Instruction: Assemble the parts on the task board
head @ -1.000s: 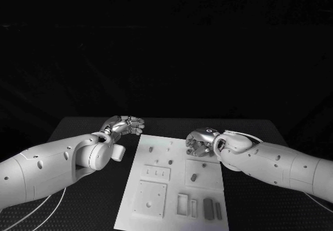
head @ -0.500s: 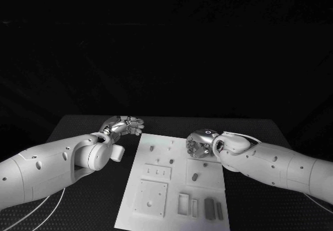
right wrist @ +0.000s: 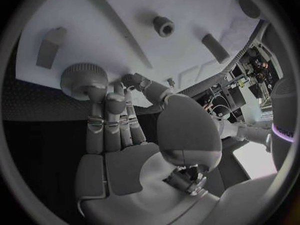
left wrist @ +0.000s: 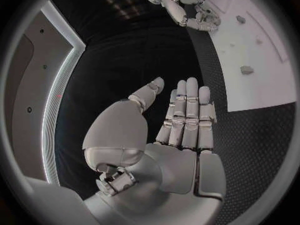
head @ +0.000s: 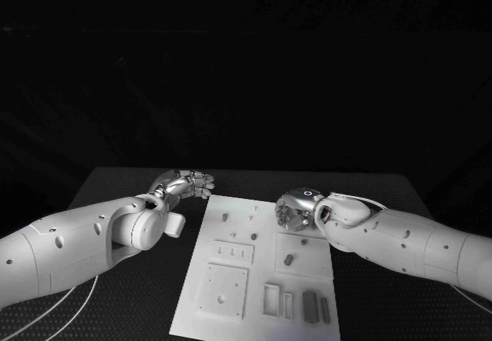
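My right hand [head: 294, 210] sits at the far right edge of the task board [head: 257, 284]; its fingertips [right wrist: 100, 92] touch a round knurled part [right wrist: 83, 76], thumb alongside, so I read it as pinching that part, though the grip isn't fully clear. The part lies straight ahead of the fingers, axis upright off the board. My left hand [left wrist: 178, 135] hangs off the board's left side, fingers straight, empty. The right hand is far nearer.

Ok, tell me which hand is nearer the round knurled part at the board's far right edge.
Right. The right hand has its fingertips at the round knurled part; the left hand hangs off the task board's other side.
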Robot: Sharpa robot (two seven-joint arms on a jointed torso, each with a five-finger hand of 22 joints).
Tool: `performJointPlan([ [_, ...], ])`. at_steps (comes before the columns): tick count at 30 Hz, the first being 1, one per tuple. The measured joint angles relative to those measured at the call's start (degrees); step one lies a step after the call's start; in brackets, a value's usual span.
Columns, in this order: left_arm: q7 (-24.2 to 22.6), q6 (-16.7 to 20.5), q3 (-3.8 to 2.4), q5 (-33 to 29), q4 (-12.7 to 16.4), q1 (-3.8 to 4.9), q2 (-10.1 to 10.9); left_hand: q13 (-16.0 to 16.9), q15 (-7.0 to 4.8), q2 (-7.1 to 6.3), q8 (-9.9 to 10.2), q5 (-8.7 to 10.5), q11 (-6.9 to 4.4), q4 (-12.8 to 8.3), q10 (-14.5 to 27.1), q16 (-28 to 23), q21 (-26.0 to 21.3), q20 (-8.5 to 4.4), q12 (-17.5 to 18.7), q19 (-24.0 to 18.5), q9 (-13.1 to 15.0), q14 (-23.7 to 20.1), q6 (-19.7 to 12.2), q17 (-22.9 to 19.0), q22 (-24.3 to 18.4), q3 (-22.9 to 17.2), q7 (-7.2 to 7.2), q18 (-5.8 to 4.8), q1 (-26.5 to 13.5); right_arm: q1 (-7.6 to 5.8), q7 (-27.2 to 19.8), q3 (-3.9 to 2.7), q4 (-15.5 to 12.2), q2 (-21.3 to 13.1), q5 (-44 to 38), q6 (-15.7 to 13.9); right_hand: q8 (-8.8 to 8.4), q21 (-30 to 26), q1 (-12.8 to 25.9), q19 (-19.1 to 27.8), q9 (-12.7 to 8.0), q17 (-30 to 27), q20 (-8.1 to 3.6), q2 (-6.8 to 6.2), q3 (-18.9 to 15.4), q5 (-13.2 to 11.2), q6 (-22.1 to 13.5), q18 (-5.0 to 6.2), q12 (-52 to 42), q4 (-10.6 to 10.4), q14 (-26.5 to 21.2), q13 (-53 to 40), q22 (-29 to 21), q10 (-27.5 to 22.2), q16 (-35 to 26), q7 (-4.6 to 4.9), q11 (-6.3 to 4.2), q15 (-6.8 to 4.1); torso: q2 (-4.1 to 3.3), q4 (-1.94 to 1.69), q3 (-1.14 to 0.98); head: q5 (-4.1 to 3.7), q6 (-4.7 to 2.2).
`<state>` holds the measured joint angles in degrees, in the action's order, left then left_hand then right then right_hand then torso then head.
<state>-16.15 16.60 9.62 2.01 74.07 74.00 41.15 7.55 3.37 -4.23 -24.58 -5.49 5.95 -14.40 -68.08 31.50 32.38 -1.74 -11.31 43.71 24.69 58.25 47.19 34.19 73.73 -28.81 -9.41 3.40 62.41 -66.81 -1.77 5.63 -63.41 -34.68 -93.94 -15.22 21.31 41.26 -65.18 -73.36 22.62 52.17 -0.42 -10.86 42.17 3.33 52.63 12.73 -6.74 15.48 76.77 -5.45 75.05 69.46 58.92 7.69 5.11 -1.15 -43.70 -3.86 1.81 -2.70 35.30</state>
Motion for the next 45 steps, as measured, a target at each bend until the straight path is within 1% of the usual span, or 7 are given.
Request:
performJointPlan([
  [5,0.02,-0.10,0.00,0.00,-0.03,0.00,-0.03,0.00,0.00,0.00,0.00,0.00,0.00,0.00,0.00,0.00,0.00,0.00,0.24,0.00,0.00,0.00,0.00,0.00,0.00,0.00,0.00,-0.03,0.00,0.05,0.23,0.07,-0.72,0.02,-0.53,0.00,0.61,0.66,-0.23,-0.02,0.51,-0.29,0.00,0.22,0.78,-0.22,1.37,-0.32,-0.81,-0.46,-0.27,-1.17,0.00,1.63,0.32,-0.37,-0.99,-0.50,-0.07,0.01,0.01,0.00,0.01],
  [12,0.07,-0.21,0.00,-0.01,-0.09,0.00,-0.03,0.00,0.00,0.00,0.00,0.00,0.00,0.00,0.00,0.00,0.00,0.00,0.25,0.00,-0.01,0.00,0.00,0.03,0.00,0.00,0.00,-0.05,0.00,0.12,0.67,0.09,-0.77,0.26,-1.57,-0.27,1.51,1.78,0.09,-0.01,1.12,-0.29,0.02,0.53,1.25,-0.22,2.97,-0.36,-1.51,0.02,-0.34,-1.86,0.00,3.27,1.33,-0.80,-1.44,-1.29,-0.20,0.01,-0.01,-0.16,-0.03],
  [18,0.12,-0.32,0.00,-0.01,-0.13,0.00,-0.02,0.01,0.00,0.00,0.00,0.00,0.00,0.00,0.00,0.00,0.00,0.01,0.27,0.00,0.04,0.00,0.00,0.04,0.01,0.00,0.00,-0.08,0.00,0.29,1.13,0.06,-0.75,0.41,-2.55,-1.09,2.31,2.66,0.12,-0.01,1.75,-0.44,0.02,0.53,1.40,-0.23,4.48,-0.34,-2.59,0.17,-0.33,-2.91,0.00,4.91,1.33,-1.20,-2.64,-1.97,-0.29,0.01,0.01,-0.18,0.01],
  [28,0.19,-0.42,0.00,-0.01,-0.27,0.00,-0.08,0.01,0.00,0.00,0.23,0.00,0.00,-0.09,0.00,0.00,0.00,0.01,0.27,0.00,0.04,0.00,0.00,0.03,0.01,-0.09,0.00,-0.32,0.00,0.66,2.97,0.29,-1.72,0.25,-3.40,-3.63,2.78,3.33,0.42,0.22,2.32,-0.69,-0.20,0.59,2.51,-0.28,5.66,-0.35,-3.26,0.02,-0.22,-4.55,0.00,5.30,1.75,-1.66,-2.86,-2.26,-0.44,0.01,0.03,-0.31,-0.26],
  [33,0.21,-0.44,0.00,-0.01,-0.55,0.00,-0.11,0.01,0.00,0.00,0.23,0.00,0.00,-0.15,0.00,0.00,0.00,0.01,0.27,0.00,0.04,0.00,0.00,0.03,0.01,-0.15,0.00,-0.32,0.00,0.99,5.06,0.37,-3.49,-0.32,-3.85,-5.27,2.80,3.75,0.23,0.23,2.81,-0.73,-0.20,1.01,2.99,-0.50,5.87,-0.36,-3.24,0.05,-0.22,-5.38,0.00,5.30,2.06,-1.87,-2.86,-2.26,-0.46,0.01,0.04,-0.34,-0.54],
  [38,0.23,-0.44,0.00,-0.02,-0.86,0.00,-0.22,-0.04,0.00,0.00,0.23,0.00,0.00,-0.15,0.00,0.00,0.00,0.01,0.27,0.00,0.03,0.00,0.00,0.03,0.01,-0.15,0.00,-0.33,0.00,0.93,7.95,-0.64,-3.89,-0.11,-4.56,-7.38,3.09,3.99,0.16,0.12,3.14,-0.85,-0.36,1.07,3.22,-0.67,6.36,-0.36,-3.69,0.27,-0.02,-5.98,0.00,5.31,2.06,-1.93,-2.86,-2.47,-0.46,0.00,0.07,-0.39,-0.98],
  [45,0.23,-0.39,-0.02,-0.06,-0.83,0.01,-0.40,-0.04,0.00,0.00,0.23,0.00,0.00,-0.15,0.00,0.00,0.00,0.01,0.27,0.01,0.03,0.00,0.00,0.03,0.02,-0.15,0.00,-0.34,0.00,0.75,10.61,-1.10,-3.43,1.40,-5.32,-10.73,3.10,4.34,0.16,0.28,3.19,-1.01,-0.74,1.07,3.94,-0.72,6.59,-0.45,-3.69,0.33,-0.02,-6.36,0.00,5.45,2.06,-2.17,-3.01,-2.47,-0.57,-0.03,0.07,-0.50,-1.37],
])
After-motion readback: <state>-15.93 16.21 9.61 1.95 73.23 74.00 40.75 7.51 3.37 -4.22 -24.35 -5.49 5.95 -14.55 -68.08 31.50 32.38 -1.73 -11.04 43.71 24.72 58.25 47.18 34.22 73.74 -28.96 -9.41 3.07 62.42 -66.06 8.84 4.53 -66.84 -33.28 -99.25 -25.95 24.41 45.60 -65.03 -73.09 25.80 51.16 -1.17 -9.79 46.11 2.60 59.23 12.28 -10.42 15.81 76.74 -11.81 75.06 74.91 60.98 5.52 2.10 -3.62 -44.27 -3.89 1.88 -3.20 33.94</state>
